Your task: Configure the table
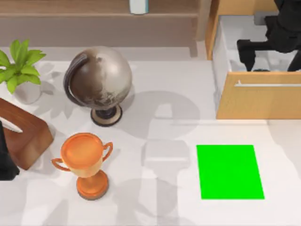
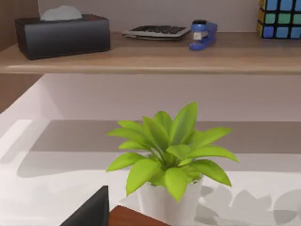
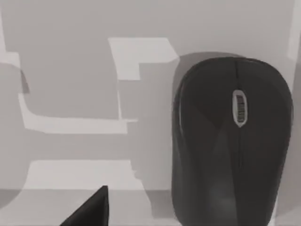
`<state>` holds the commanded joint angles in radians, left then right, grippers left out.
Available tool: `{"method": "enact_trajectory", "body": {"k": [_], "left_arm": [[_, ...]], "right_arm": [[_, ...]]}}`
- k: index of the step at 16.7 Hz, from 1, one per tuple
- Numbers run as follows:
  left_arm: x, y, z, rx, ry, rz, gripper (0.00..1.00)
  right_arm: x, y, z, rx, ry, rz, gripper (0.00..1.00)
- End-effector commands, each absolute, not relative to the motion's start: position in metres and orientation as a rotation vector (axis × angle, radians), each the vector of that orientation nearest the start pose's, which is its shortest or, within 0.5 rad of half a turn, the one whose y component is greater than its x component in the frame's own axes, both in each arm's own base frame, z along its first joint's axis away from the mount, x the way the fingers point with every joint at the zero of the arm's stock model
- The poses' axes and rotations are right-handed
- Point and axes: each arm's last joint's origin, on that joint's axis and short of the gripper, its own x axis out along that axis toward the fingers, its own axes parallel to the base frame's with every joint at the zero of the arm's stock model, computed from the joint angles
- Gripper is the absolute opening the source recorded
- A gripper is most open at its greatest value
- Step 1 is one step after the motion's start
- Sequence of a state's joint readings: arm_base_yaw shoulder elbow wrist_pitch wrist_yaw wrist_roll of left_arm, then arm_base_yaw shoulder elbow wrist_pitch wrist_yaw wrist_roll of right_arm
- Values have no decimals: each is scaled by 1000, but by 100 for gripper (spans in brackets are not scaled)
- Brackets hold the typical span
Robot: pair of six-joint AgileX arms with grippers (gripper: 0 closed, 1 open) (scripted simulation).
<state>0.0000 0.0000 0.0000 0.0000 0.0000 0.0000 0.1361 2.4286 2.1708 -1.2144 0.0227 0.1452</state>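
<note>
You see a grey globe standing behind an orange trophy, with a potted plant at far left. A green mat lies right of them. A black mouse rests inside the open wooden drawer.

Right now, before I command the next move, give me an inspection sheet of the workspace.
Surface: white table, faint marbling, arm shadows.
Job's things: green mat flat at the table's right front; black computer mouse lying in the open wooden drawer.
Clutter: globe, orange trophy, potted plant, brown wooden block.
Grippers: right gripper over the drawer; left arm parked at the table's left edge.
Cables: nothing seen.
Surroundings: shelf with tissue box, calculator, blue stapler, puzzle cube.
</note>
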Motion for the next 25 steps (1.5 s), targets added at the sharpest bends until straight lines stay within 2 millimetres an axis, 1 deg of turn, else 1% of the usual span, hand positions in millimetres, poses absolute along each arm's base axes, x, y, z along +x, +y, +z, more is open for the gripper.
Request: {"method": "enact_trajectory", "body": {"k": [6,16,20,25], "left_arm": [[106,-1,160,0,0,0,100],[106,-1,160,0,0,0,100],[106,-1,160,0,0,0,100],[106,-1,160,0,0,0,100]], "right_arm": [[482,70,168,-3,1471,-2,100],[485,72,141,-5,1470,1,100],[485,72,140,-4,1471,0,100],[485,72,140,-4,1471,0,62]]}}
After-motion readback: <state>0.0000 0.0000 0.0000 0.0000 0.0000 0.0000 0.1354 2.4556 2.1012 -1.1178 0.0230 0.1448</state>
